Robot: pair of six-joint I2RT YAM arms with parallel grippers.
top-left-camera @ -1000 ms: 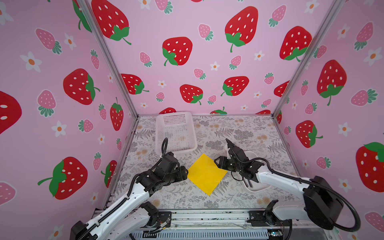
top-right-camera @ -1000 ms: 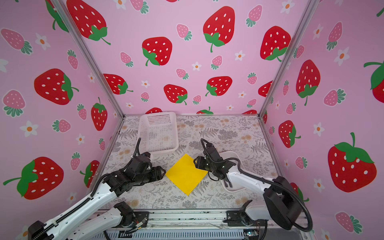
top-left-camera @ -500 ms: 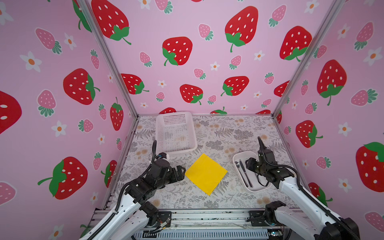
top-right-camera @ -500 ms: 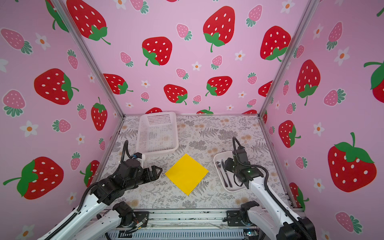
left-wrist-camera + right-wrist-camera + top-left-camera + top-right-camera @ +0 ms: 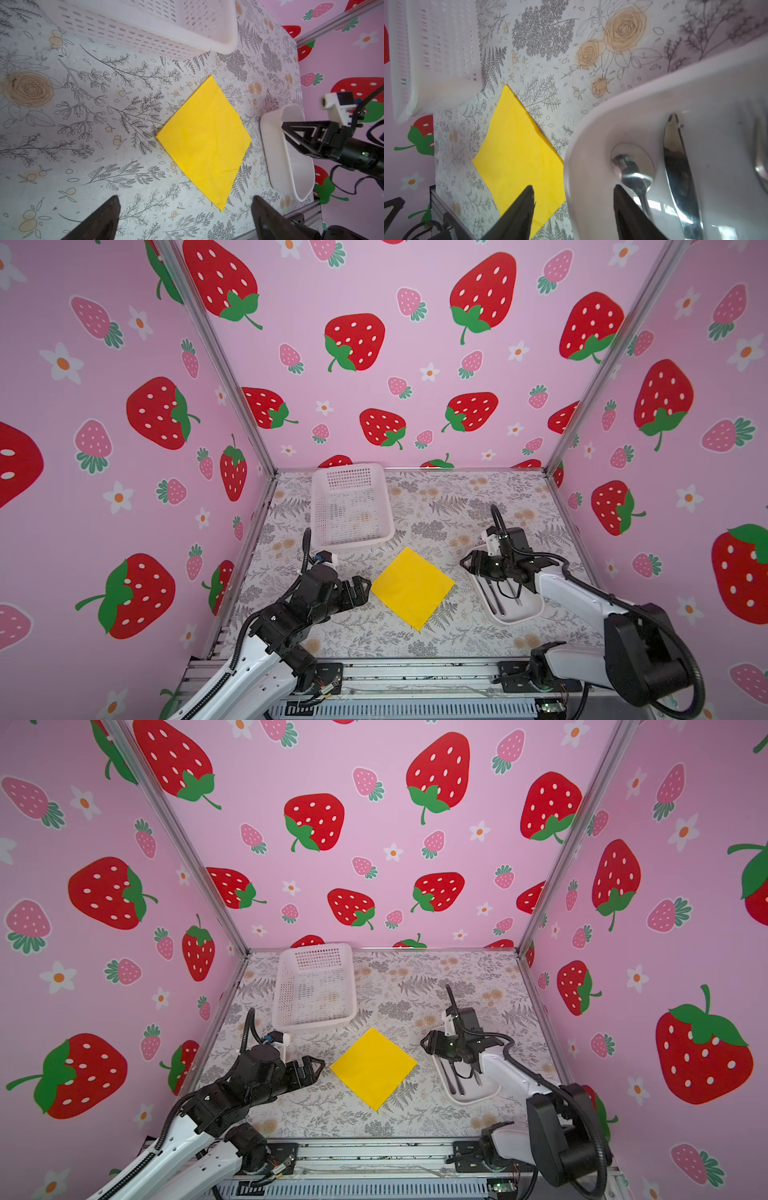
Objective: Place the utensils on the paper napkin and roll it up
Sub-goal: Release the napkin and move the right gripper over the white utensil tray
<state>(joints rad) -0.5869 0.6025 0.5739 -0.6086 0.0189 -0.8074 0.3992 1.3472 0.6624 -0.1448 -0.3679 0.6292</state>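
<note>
Presently, utensils [image 5: 494,601] sit in the tray [image 5: 528,606] — napkin [image 5: 412,588] (yellow) alongside.

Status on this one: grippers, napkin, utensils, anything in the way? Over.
Both empty: left gripper open beside napkin, right gripper open over tray rim. All utensils in tray, napkin flat and bare. Nothing in the way.

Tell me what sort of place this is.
Probably a staged robot test booth, not a real dining room: strawberry-print panels in a metal frame box in a floral-covered table; a left arm and right arm, mounted on a rail, flank a yellow napkin.
</note>
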